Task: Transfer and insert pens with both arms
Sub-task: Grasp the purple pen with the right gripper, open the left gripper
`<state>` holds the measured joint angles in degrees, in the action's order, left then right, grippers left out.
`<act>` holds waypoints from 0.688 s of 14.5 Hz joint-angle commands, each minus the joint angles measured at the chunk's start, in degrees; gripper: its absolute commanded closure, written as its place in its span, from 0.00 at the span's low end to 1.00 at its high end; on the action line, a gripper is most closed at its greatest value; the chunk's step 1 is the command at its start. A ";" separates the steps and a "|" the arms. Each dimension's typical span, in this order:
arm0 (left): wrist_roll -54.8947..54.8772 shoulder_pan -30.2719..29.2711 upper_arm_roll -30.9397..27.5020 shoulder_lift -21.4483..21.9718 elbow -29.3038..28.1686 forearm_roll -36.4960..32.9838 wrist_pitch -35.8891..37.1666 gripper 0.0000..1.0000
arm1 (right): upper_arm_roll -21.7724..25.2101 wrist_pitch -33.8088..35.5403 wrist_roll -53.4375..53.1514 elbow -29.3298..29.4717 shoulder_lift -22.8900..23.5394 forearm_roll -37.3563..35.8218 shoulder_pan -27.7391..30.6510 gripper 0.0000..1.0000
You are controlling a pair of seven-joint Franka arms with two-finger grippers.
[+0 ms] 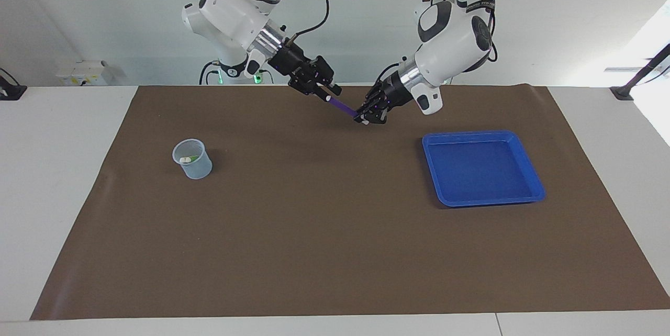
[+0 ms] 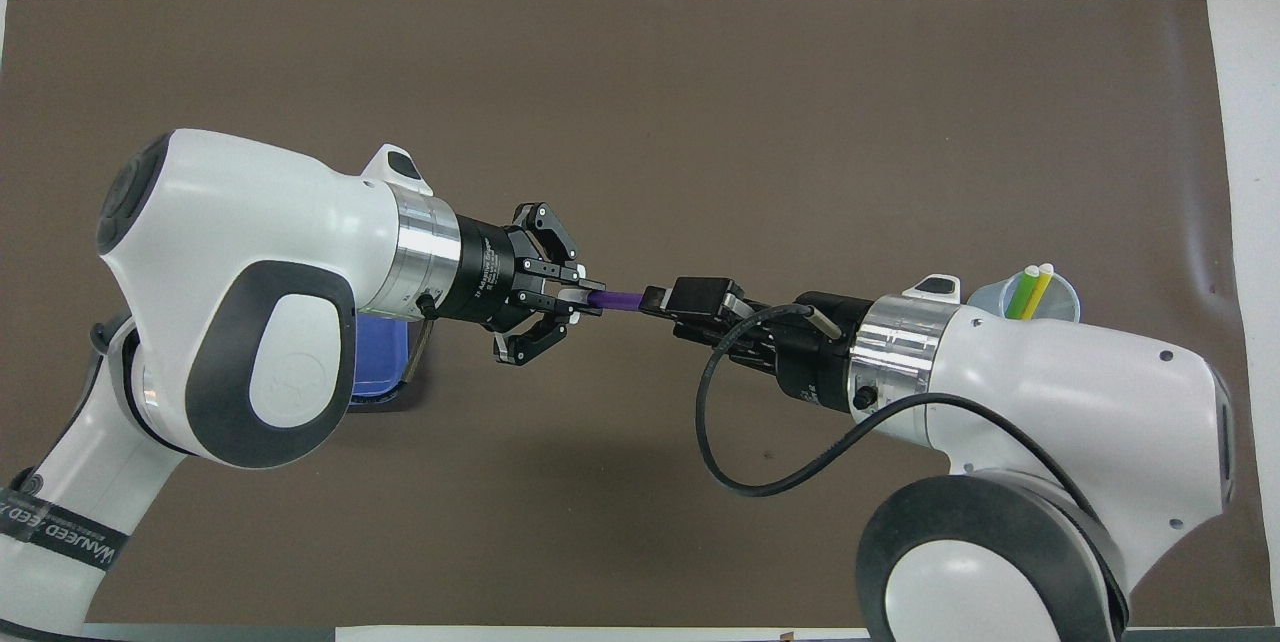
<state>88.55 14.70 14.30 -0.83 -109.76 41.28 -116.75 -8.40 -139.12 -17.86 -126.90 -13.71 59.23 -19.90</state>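
Observation:
My left gripper [image 1: 362, 115] [image 2: 582, 298] is shut on one end of the purple pen [image 1: 343, 108] [image 2: 616, 298] and holds it slanted in the air over the middle of the mat. My right gripper [image 1: 326, 96] [image 2: 656, 299] has come up to the pen's other end, and that pale tip sits inside it. It does not grip the pen yet. The green pen [image 2: 1022, 294] and the yellow pen [image 2: 1040, 286] stand in a clear plastic cup [image 1: 192, 159] [image 2: 1058, 304] toward the right arm's end of the table.
A blue tray [image 1: 481, 135] [image 2: 382, 370] with nothing in it lies on the brown mat [image 1: 324, 231] toward the left arm's end, partly under the left arm in the overhead view. A black bracket [image 1: 641, 75] stands at the table's corner.

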 commanded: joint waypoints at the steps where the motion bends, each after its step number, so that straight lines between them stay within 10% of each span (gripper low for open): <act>1: 0.66 0.69 -0.50 1.80 -1.95 1.08 -1.02 1.00 | -0.12 -0.89 1.60 0.08 0.26 1.33 0.13 0.53; 10: 0.92 0.33 -0.50 1.97 -1.95 1.52 -1.02 1.00 | -0.12 -0.97 1.60 0.08 0.26 1.33 0.74 0.67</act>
<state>88.83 14.73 14.24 -0.75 -109.79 41.64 -116.97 -8.19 -139.41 -17.86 -126.91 -13.67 59.23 -19.79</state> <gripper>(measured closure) 0.833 0.656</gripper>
